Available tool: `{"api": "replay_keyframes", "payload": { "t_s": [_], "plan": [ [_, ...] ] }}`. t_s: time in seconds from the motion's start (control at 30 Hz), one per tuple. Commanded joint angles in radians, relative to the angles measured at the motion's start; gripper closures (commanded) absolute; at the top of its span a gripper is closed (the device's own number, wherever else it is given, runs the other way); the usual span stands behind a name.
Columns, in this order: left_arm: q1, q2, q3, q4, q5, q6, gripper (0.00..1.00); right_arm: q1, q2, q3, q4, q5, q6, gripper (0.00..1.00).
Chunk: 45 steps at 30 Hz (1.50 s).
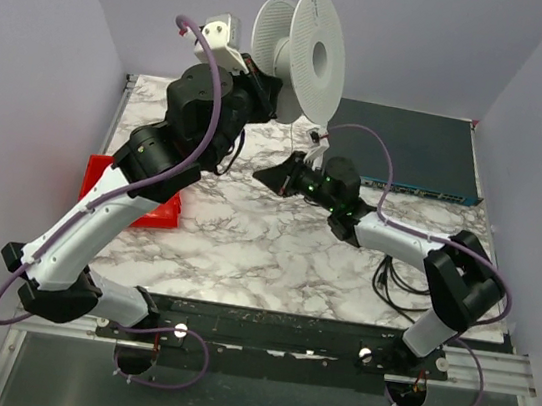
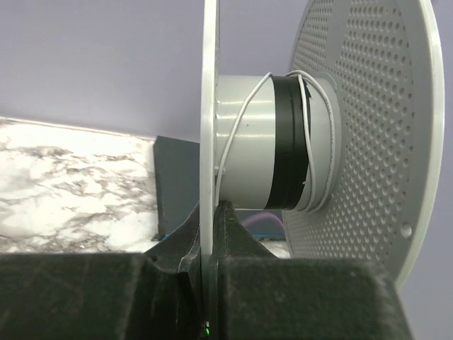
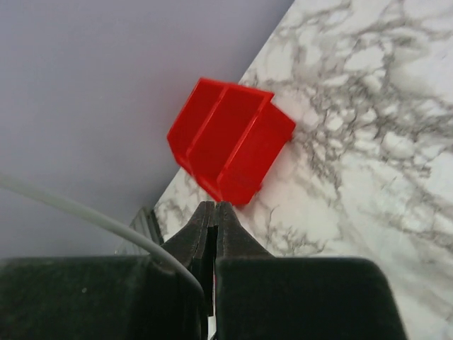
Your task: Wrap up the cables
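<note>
Marble table [image 1: 244, 250] | left gripper [image 2: 210, 228] clamped on one spool [image 2: 248, 134] | right gripper [image 3: 214, 216] pinched one white cable [image 3: 71, 207] | one red bin [image 3: 230, 145] lay ahead

In the left wrist view the spool [image 2: 251, 170] runs off the top edge, and its lower rim is hidden between the fingers of the left gripper [image 2: 211, 212]. The white cable [image 3: 71, 208] leaves the right wrist view at the left edge and passes in front of the right gripper [image 3: 214, 212] (whether it is pinched cannot be told). From above, the left arm [image 1: 108, 211] covers part of the red bin [image 1: 159, 210].
</note>
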Motion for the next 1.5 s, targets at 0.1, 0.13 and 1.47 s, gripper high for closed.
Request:
{"api": "replay_keyframes", "payload": {
  "t_s": [0.1, 0.13, 1.47],
  "plan": [
    [0.067, 0.071, 0.059, 0.111, -0.134, 0.080, 1.00, 0.060, -0.172, -0.053, -0.218, 0.002, -0.047, 0.99],
    [0.077, 0.082, 0.063, 0.103, -0.136, 0.081, 1.00, 0.060, -0.192, -0.055, -0.249, 0.017, -0.058, 0.99],
    [0.235, 0.268, -0.072, 0.073, 0.004, 0.186, 1.00, 0.083, -0.269, 0.647, -1.224, 0.530, -0.504, 0.99]
  ]
}}
